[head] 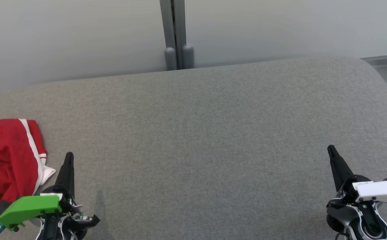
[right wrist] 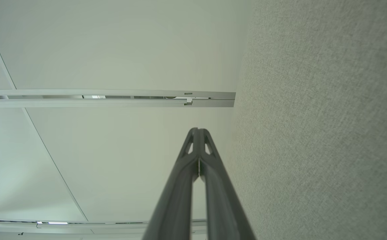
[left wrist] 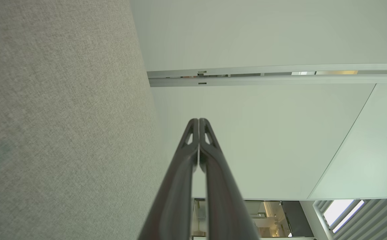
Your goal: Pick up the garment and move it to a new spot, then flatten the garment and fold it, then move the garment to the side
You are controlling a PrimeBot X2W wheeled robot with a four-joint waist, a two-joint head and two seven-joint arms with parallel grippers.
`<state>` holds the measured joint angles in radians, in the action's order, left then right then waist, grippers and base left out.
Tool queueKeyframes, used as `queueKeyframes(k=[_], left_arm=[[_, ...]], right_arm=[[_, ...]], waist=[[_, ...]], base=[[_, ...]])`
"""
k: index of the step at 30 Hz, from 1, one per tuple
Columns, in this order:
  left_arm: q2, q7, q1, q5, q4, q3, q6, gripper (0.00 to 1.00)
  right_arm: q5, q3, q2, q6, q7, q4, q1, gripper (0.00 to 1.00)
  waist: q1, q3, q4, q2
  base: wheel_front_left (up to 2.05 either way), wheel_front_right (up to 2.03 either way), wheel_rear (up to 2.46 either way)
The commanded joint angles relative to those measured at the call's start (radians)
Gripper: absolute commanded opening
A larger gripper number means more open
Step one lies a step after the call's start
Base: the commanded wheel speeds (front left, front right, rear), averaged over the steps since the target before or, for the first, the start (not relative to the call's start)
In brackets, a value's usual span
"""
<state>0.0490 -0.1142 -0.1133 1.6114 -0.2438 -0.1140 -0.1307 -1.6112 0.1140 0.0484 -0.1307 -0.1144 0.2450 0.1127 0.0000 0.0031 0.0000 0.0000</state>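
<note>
Red cloth with a white side stripe, the garment, lies crumpled at the lower left of the head view, cut off by the frame's left edge. It is soft, matte and creased into loose folds, with a white corner poking out at its right side. As far as the heap shows one, its long axis runs top to bottom, along the stripe.

Just right of it stands the left pincer, close beside that white corner but apart from the cloth. Its dark tapered fingers are pressed together and hold nothing; the left wrist view confirms the tips meeting. A green plastic cover sits on its wrist.

Across the middle stretches the desk, faced in grey woven felt with a rounded far edge.

At the lower right, the right pincer is likewise closed and empty, well apart from the garment.

Judgement: the left arm is much the nearer, and the reach goes leftward.
</note>
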Motion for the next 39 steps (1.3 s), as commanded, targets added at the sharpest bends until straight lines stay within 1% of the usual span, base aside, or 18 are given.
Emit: queueKeyframes(k=[1,24,25,29,33,36,39], left_arm=[[0.003,-0.002,0.014,0.002,0.001,-0.001,0.0,0.0],[0.003,-0.002,0.014,0.002,0.001,-0.001,0.0,0.0],[0.0,0.0,0.0,0.0,0.0,0.0,0.0,1.0],[-0.006,0.002,0.008,-0.001,-0.03,0.002,0.0,1.0],[-0.001,0.023,0.003,-0.022,-0.035,0.013,0.0,1.0],[0.007,0.038,-0.001,-0.057,-0.042,0.023,0.0,1.0],[0.012,0.053,-0.006,-0.115,-0.041,0.029,0.0,1.0]], right_arm=[[-0.003,0.001,0.005,0.0,-0.001,-0.003,-0.013,0.0],[-0.003,0.001,0.005,0.0,-0.001,-0.003,-0.013,0.0],[0.0,0.0,0.0,0.0,0.0,0.0,0.0,1.0],[0.001,-0.002,-0.009,0.0,0.001,0.025,-0.012,1.0],[0.022,-0.009,-0.002,0.0,0.021,0.012,-0.012,1.0],[0.055,-0.019,0.01,0.0,0.038,0.01,-0.01,1.0],[0.114,-0.018,0.016,0.0,0.053,0.013,-0.007,1.0]], waist=[[0.0,0.0,0.0,0.0],[0.0,0.0,0.0,0.0],[0.0,0.0,0.0,0.0],[0.0,0.0,0.0,0.0],[0.0,0.002,0.0,0.0],[0.0,0.003,0.001,0.0],[0.0,0.005,0.001,0.0]], base=[[0.0,0.0,0.0],[0.0,0.0,0.0],[0.0,0.0,0.0],[0.0,0.0,0.0],[0.0,0.0,0.0],[0.0,0.0,0.0],[0.0,0.0,0.0]])
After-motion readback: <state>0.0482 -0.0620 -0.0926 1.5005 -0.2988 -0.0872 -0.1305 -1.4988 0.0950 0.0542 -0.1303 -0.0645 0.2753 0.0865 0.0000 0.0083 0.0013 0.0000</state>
